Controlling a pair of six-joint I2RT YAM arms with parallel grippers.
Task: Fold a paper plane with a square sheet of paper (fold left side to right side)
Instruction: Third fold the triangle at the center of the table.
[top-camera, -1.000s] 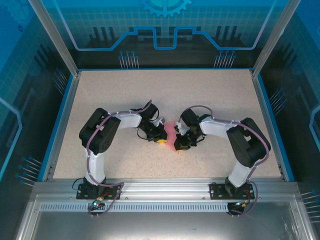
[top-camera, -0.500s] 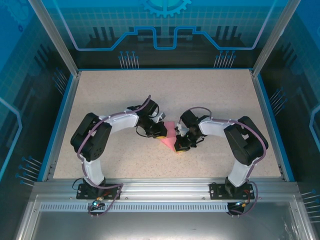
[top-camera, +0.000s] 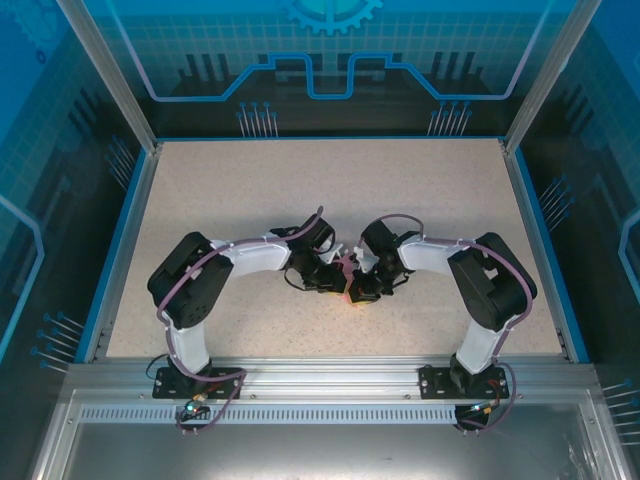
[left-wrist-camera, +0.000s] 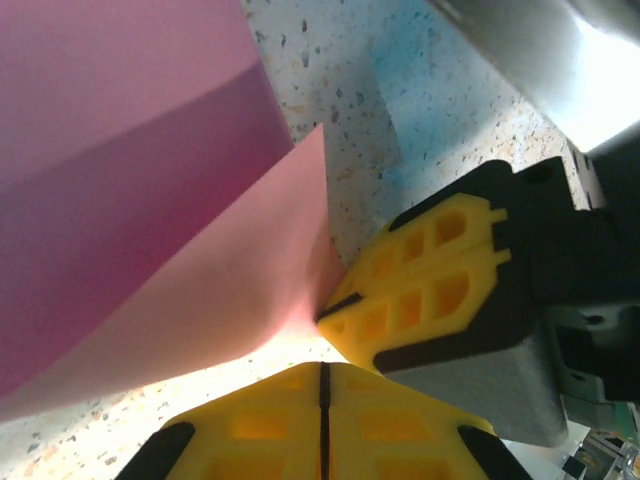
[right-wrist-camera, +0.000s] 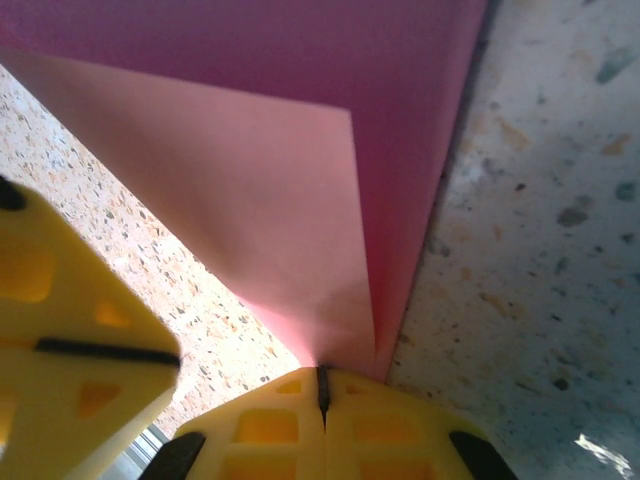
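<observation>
Right pincer (right-wrist-camera: 322, 375) is pressed together on the lowest corner of a thin pink-red sheet of paper (right-wrist-camera: 250, 200), the corner running straight into the seam between its yellow pads. Left pincer (left-wrist-camera: 322, 372) is pressed together too. I see nothing between its pads, and I cannot tell whether the sheet's edge touches them.

Over the last second the left arm has swung in toward the right one, so the two pincers now sit almost tip to tip. The right arm has hardly moved. From above, the pink patch that lay open between them has shrunk to a sliver. I judge that the left side is being carried over to the right and the fold is closing, though no crease looks pressed flat yet.

The top view places the sheet near the middle of the speckled beige table (top-camera: 420, 190), but the arms cover the grip itself. The wrist views supply that: a paler flap stands over a darker layer, lifted enough that the table shows beneath it. The left wrist view has the right pincer's tip meeting the flap's point. The right wrist view has the left pincer off to the side, with bare table between it and the sheet's edge.
</observation>
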